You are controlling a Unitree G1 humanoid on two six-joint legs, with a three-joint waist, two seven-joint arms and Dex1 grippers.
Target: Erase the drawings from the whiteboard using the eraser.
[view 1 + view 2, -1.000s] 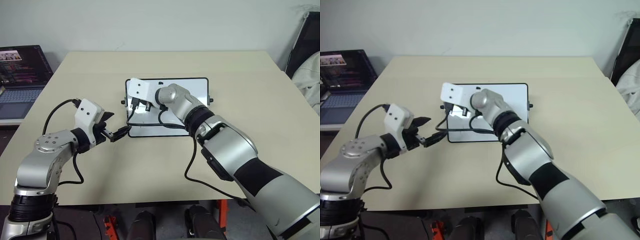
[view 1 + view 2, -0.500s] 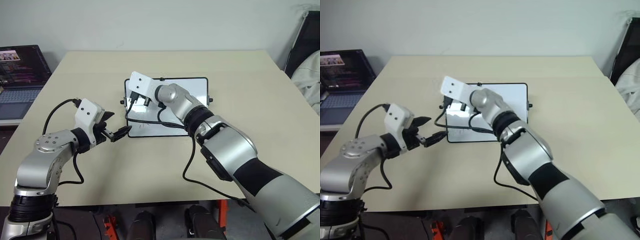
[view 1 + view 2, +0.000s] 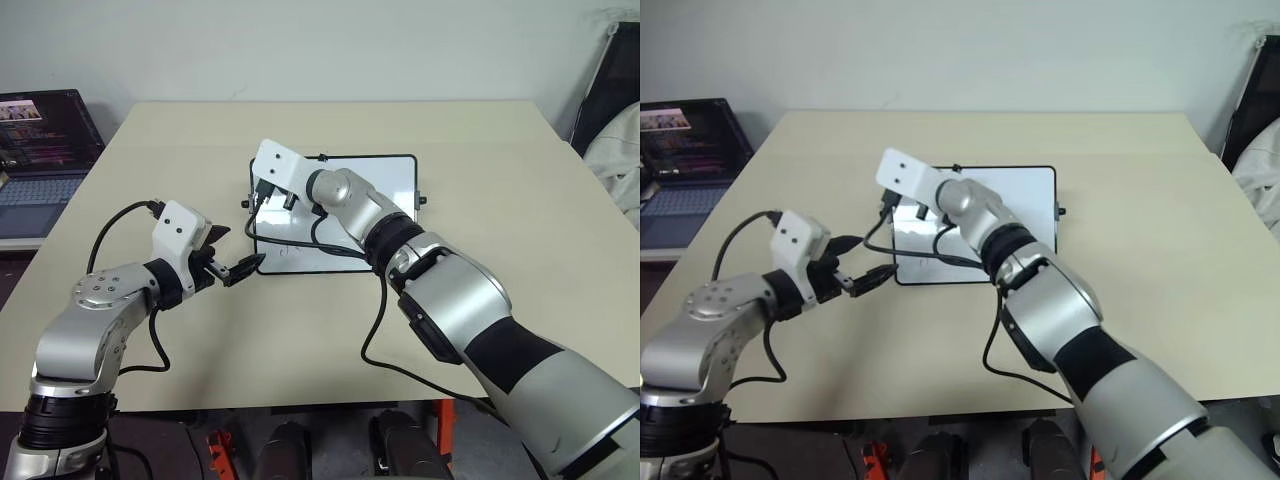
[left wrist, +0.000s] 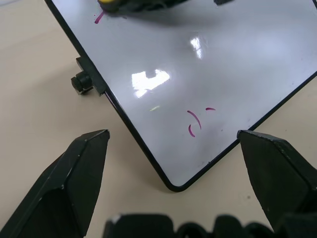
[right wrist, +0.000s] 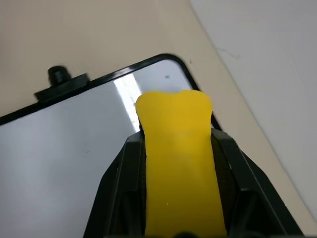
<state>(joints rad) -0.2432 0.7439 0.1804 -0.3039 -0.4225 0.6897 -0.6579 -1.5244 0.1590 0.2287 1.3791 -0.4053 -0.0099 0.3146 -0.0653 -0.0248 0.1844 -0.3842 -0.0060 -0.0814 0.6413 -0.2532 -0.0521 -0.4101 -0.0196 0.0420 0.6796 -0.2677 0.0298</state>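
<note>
The whiteboard (image 3: 345, 215) is lying flat at the centre of the beige worktop (image 3: 480, 200), its long axis running left to right across the head views. The right tool (image 5: 178, 148) is gripping the yellow eraser (image 5: 179, 168) between its closed fingers; the eraser's long axis is running along the fingers, its free end pointing over the board's corner near a black knob (image 5: 57, 75). The left tool (image 4: 173, 168) is hovering with its fingers spread wide just off the board's other corner, beside small purple drawings (image 4: 194, 121).
</note>
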